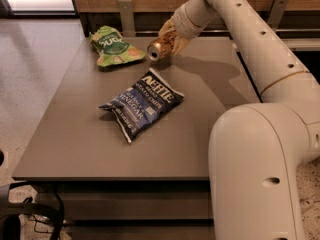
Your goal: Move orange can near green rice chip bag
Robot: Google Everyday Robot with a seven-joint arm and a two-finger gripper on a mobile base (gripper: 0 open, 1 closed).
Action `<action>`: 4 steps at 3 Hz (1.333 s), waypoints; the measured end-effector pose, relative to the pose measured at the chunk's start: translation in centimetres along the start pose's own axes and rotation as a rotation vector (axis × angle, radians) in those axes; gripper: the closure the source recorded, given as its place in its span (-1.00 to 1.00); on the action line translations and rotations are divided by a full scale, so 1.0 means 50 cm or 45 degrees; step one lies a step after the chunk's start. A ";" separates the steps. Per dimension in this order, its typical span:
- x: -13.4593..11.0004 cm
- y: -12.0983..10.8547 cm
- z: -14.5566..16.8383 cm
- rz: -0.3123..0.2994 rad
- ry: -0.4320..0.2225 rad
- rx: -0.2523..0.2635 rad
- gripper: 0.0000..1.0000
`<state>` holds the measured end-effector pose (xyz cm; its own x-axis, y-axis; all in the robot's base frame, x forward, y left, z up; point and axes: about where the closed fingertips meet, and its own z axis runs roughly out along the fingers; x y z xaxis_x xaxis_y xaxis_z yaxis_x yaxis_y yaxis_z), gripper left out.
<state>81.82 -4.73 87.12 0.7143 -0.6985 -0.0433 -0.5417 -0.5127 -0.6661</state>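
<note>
— End effector (167,40) first: where is it, and what has it got?

— You have it over the far part of the worktop (75,134), at about 12 o'clock from the dark blue chip bag (142,104). It is clamped around the orange can (158,49). The can lies tilted in the grip, with its silver top pointing towards 8 o'clock. A shadow beneath it suggests it is lifted, though I cannot say for certain that it is off the surface.

— And the green rice chip bag (112,46)?

— It lies flat at 9 o'clock from the can. The two are near each other but apart, with a strip of bare worktop between them.

— Which step does that put me in?

— By my reading you are in the carry, close to its end. The can is already near the bag, but it is not yet set down or released.

— What does the next move call for?

— You need a short, slow descent at this spot or slightly further towards 9 o'clock. Lower the can gently so it meets the worktop on its side, because a can released on its side may roll. Stop short of the bag's foil edge, then open the end effector and lift away towards 12 o'clock.
</note>
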 end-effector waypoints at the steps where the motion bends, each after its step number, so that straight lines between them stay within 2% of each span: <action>1: -0.017 0.002 0.046 -0.008 0.011 -0.054 1.00; 2: -0.025 -0.004 0.067 -0.018 0.037 -0.068 1.00; 3: -0.028 0.000 0.079 -0.018 0.029 -0.076 0.48; 4: -0.032 0.003 0.089 -0.019 0.022 -0.083 -0.14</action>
<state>82.58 -1.49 83.76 0.7148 -0.6990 -0.0205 -0.5592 -0.5538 -0.6170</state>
